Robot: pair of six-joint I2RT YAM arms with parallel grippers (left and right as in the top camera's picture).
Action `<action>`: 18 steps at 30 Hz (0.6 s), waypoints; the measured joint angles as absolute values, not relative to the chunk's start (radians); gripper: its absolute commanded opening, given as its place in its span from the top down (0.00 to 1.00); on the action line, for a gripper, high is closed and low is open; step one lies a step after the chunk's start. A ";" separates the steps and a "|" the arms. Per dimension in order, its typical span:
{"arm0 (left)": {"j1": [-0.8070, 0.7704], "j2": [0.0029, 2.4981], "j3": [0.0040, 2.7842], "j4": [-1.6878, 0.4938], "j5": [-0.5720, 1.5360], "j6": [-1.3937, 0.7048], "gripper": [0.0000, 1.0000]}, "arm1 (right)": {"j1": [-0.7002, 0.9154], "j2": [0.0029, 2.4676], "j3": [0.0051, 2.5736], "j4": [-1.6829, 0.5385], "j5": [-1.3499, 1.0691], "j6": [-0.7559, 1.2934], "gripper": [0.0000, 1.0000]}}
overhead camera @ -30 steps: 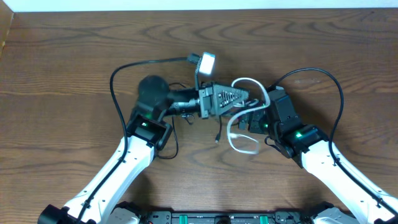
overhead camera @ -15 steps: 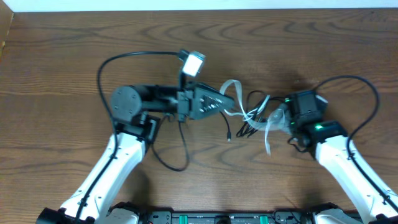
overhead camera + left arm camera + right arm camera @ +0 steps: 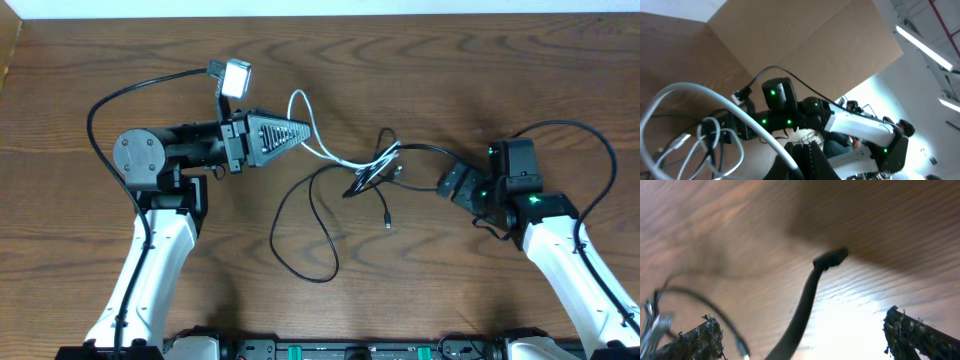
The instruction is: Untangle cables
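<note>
Cables (image 3: 372,172) on brown wooden table (image 3: 480,80)

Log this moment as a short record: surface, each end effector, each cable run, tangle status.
surface: brown wooden table
left end effector: shut on the thin white cable
right end effector: open, gripping nothing; a thin black cable with a plug end passes between its fingers
knot: white and black cables bunched mid-table, between the two arms
long black cable loop: lies slack on the table, on the robot's side of the knot
tangle status: not yet undone
</note>
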State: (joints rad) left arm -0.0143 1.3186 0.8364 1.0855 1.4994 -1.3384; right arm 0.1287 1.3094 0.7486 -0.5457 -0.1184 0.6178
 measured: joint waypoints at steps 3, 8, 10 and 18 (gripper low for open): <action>-0.027 1.319 0.834 1.086 1.512 -1.326 0.92 | 0.134 1.309 0.749 -0.557 -0.197 0.567 0.01; -0.080 1.318 0.789 1.087 1.533 -1.233 0.92 | 0.134 1.309 0.749 -0.567 -0.419 0.403 0.01; -0.105 1.318 0.770 1.087 1.544 -1.182 0.92 | 0.134 1.309 0.749 -0.592 -0.511 0.334 0.01; -0.167 1.319 0.727 1.087 1.552 -0.992 0.92 | 0.134 1.310 0.749 -0.667 -0.706 0.204 0.10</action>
State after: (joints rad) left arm -0.1669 1.3190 0.7269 1.0866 1.5517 -0.9916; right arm 0.1345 1.3098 0.7486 -0.6670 -0.7055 0.2043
